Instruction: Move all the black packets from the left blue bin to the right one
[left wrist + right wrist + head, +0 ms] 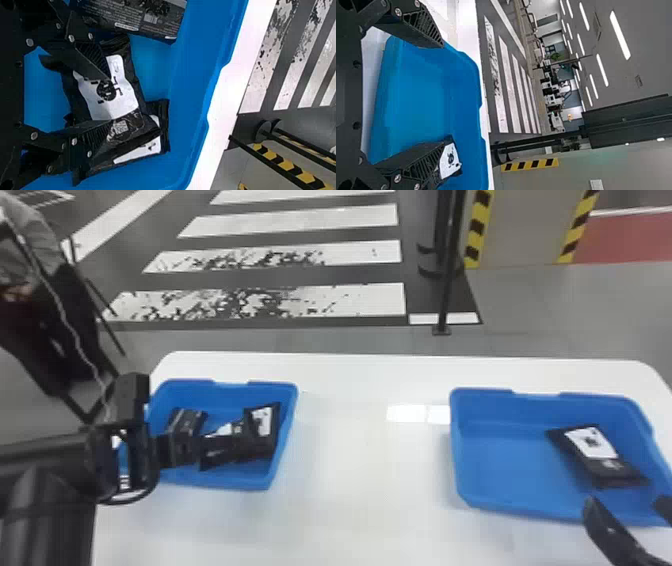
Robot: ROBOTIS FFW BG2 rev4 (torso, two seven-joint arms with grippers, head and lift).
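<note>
In the head view, my left gripper (239, 439) is low in the left blue bin (287, 430), over black packets: one (187, 421) at the bin's left, a white-labelled one (264, 421) at its right. The left wrist view has the left gripper (111, 101) half open and closing, its fingers spread over a labelled packet (126, 105); another packet (156, 144) lies partly beneath that one, and a printed one (138, 18) is beside them. My right gripper (625, 506) is parked open at the near edge of the right blue bin (465, 490), which holds a packet (592, 445). The right wrist view shows the right gripper (446, 93) and that packet (450, 160).
Both bins stand on a white table (370, 470), with a wide stretch of tabletop between them. Beyond the far edge, a black post (447, 280) rises from the floor.
</note>
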